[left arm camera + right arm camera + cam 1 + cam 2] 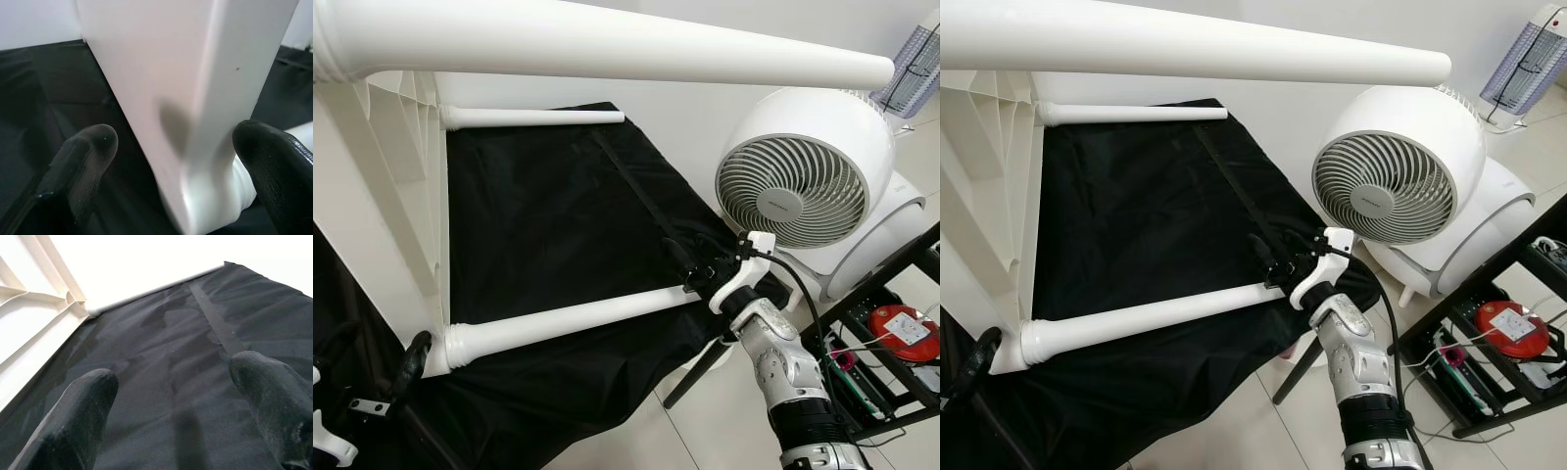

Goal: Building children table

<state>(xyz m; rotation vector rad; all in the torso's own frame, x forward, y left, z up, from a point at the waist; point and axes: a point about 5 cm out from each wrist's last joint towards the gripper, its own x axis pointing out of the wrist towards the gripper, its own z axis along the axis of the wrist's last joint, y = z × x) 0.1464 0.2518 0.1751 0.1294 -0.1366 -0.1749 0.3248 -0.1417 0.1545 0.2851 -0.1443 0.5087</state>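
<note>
A white children's table lies on its side on a black cloth [558,215]. Its ribbed top [401,196] stands at the left and its legs point right. One leg [607,44] crosses close under my head, another leg [533,117] lies at the far side, and a lower leg [568,323] runs nearest me. My right gripper [690,262] is open at the lower leg's free end, its fingers [78,416] above the cloth. My left gripper [176,161] is open astride the tabletop's edge [186,98], beside the lower leg's ribbed base [460,343].
A round white fan [803,176] stands on the tiled floor [724,421] just right of the cloth, with a rounded white appliance [886,240] behind it. A black rack [891,294] holding a red object [904,328] is at the right. An insect zapper [913,69] stands far right.
</note>
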